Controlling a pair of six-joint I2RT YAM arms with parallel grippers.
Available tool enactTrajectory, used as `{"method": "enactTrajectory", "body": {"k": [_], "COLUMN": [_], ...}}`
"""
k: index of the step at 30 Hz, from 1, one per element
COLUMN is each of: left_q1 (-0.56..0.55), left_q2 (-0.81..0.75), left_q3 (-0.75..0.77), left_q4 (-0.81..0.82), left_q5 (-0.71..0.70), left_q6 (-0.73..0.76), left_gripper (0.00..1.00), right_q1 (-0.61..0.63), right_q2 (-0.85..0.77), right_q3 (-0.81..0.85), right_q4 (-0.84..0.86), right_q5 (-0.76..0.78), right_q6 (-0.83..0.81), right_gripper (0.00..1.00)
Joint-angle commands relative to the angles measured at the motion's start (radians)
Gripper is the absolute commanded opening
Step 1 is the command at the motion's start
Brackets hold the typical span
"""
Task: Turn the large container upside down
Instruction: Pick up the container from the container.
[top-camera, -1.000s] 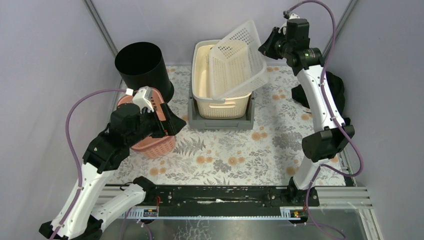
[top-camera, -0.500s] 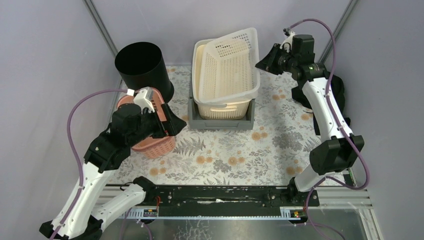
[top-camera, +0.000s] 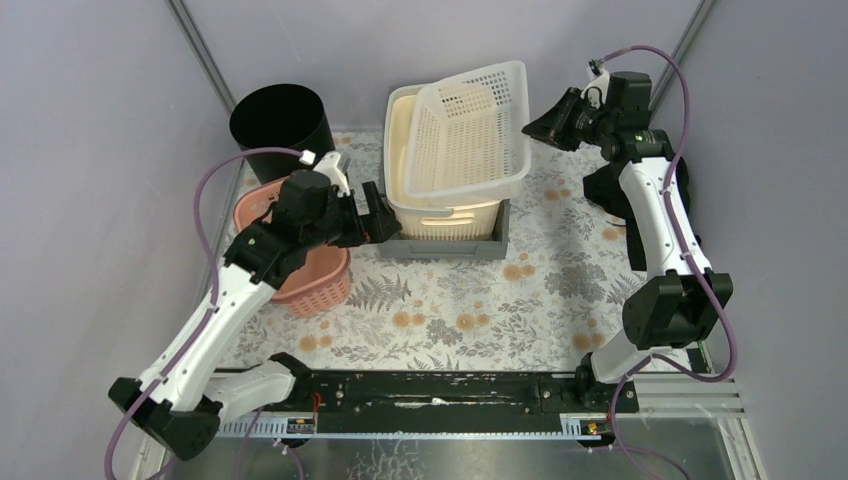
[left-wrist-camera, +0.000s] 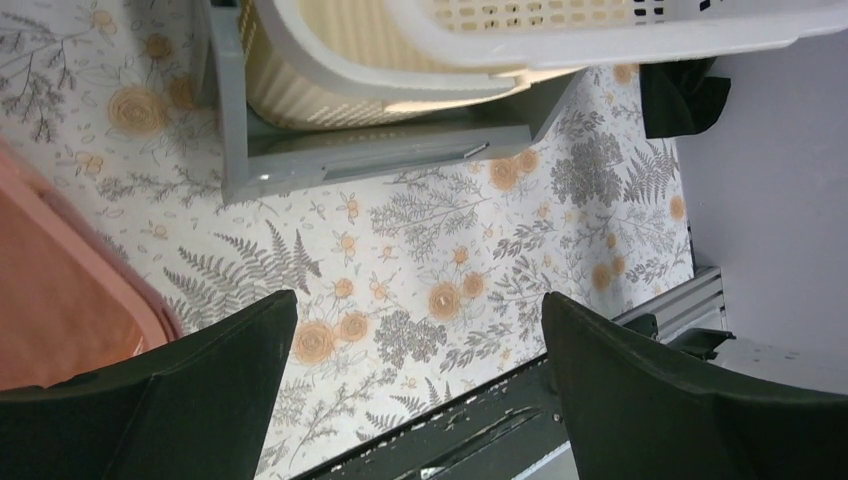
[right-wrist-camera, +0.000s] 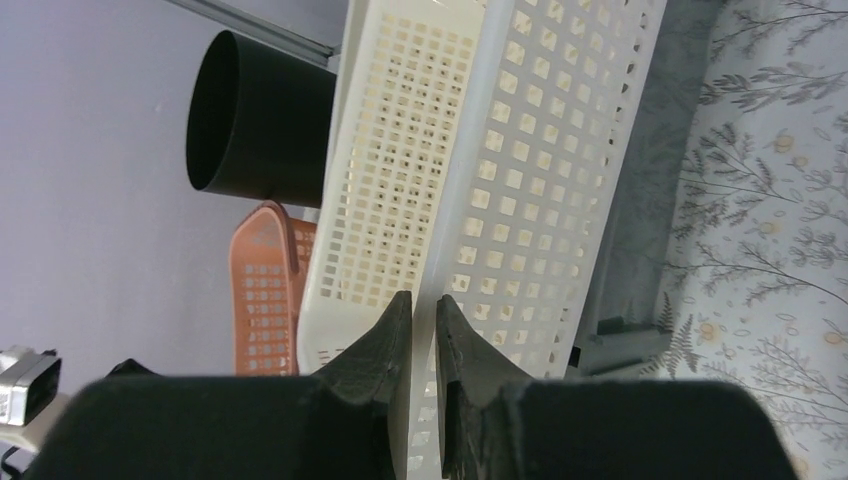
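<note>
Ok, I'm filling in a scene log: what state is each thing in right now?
Cream plastic basket: upright in the grey tray.
White perforated plastic basket: tilted atop the cream one, rim gripped.
Black cylindrical bin: upright, open top.
Pink plastic basket: upright.
Left claw: open, empty.
Right claw: shut on the white basket's rim.

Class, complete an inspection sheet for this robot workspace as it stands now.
Surface: floral cloth, lying flat.
Job's things: white lattice basket lies tilted on the cream basket, which sits in a grey tray.
Clutter: black bin, pink basket, dark cloth at the right edge.
Grippers: left gripper open, empty, above the cloth; right gripper shut, fingers pinching the lattice basket's rim.
Cables: purple cable loops along each arm.
Surroundings: plain lilac walls.
</note>
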Motion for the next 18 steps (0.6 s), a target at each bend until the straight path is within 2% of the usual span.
{"method": "enactTrajectory", "body": {"k": [1,10,18], "left_q1": [0.007,0.01,0.04], "left_q2": [0.061,0.12,0.248], "left_q3": [0.095,0.136,0.167], "left_q4": [0.108,0.134,0.237], "left_q5": [0.011,0.026,0.064], "left_q6": [0.03,0.036,0.01], "left_gripper": [1.0,1.0,1.0], "right_q1": [-0.025,-0.126,-0.178], "right_q2": [0.011,-0.015,-0.059], "right_q3": [0.032,0.103,0.062], "right_q4": [0.064,0.03,0.042], "right_q5": [-0.085,-0.074,-0.094], "right_q6": [0.046,0.055,0.06], "right_gripper": [0.0,0.0,0.0]}}
